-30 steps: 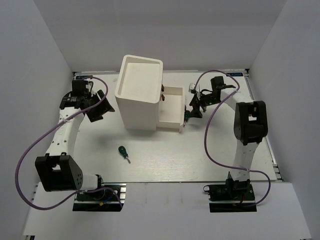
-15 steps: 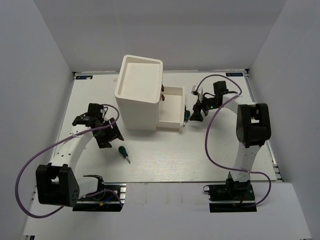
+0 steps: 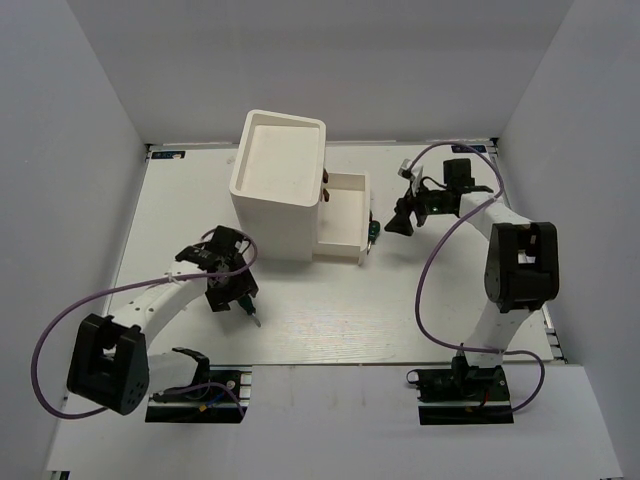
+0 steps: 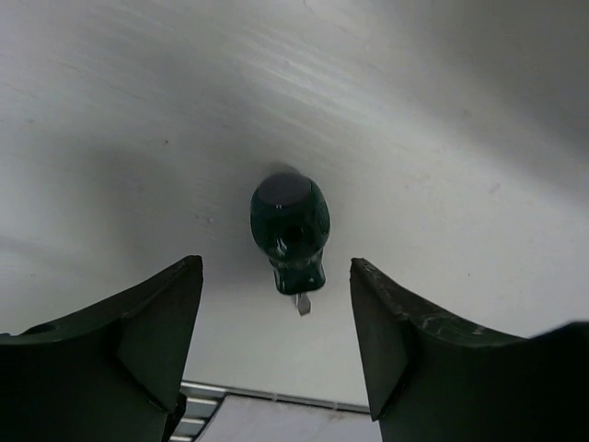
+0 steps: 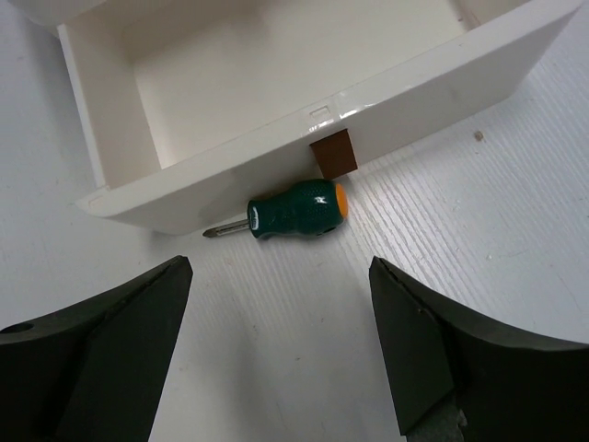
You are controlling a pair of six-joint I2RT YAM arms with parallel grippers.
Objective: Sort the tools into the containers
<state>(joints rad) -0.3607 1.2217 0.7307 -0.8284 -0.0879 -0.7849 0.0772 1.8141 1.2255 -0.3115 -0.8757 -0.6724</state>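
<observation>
Top external shows me the white tabletop (image 3: 330, 310) carrying the tall cabinet (image 3: 277, 185), with one drawer (image 3: 340, 215) pulled out to its right. My left jaws hang open on either side of a stubby green screwdriver (image 4: 290, 230) lying on the tabletop near the cabinet, not touching it; its tip points back toward the wrist. My right jaws are open too, facing a second green screwdriver (image 5: 294, 211) lying along the drawer's front just below the knob (image 5: 333, 152), tip leftward in that view.
</observation>
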